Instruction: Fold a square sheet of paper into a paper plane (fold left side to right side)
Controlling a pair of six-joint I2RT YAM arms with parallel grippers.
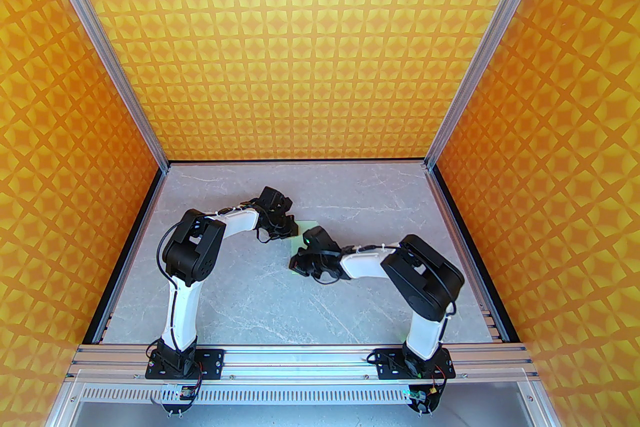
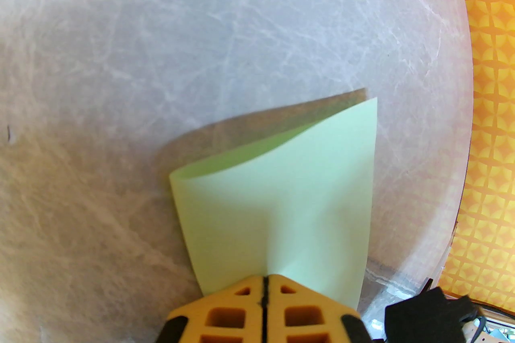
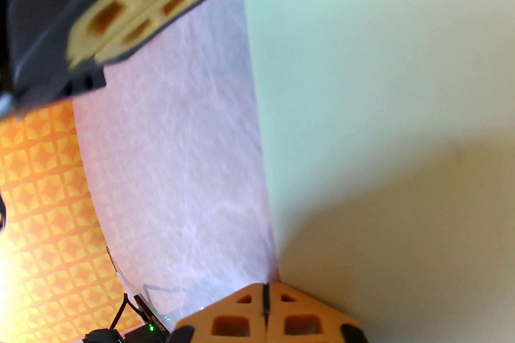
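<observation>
Orange star-patterned walls (image 1: pixel 320 39) on three sides, grey marbled bench (image 1: pixel 280 305) beneath. Two white-and-black arms bent inward from the near rail, left arm (image 1: pixel 185 275) reaching farther out, right arm (image 1: pixel 425 280) lower and nearer, wrists almost meeting mid-bench.

Between the two sets of jaws, the sheet of paper (image 2: pixel 281 192): pale mint green, one edge lifted clear of the bench. Bowed upward ahead of the left jaws, a dark shadow under it. Whether the opposite side rests flat: unclear.

At the left jaws: closed, yellow fingers pressing down on top of the folded paper, inside its edges. At the right jaws: closed too, fingers (image 3: pixel 305 325) meeting at a corner of the same sheet, paper spreading away to their right. From the right wrist, left fingers visible up ahead, pressing on the paper toward its far end.

Judged purpose of the double hold: to hold the folded sheet down and press the crease along its left edge. Judged stage: left side already folded over to the right, crease being pressed. Next call: keep the left jaws holding the folded sheet, slide the right jaws along the left fold to crease it. Risk: thin paper slipping or buckling under uneven pull.
</observation>
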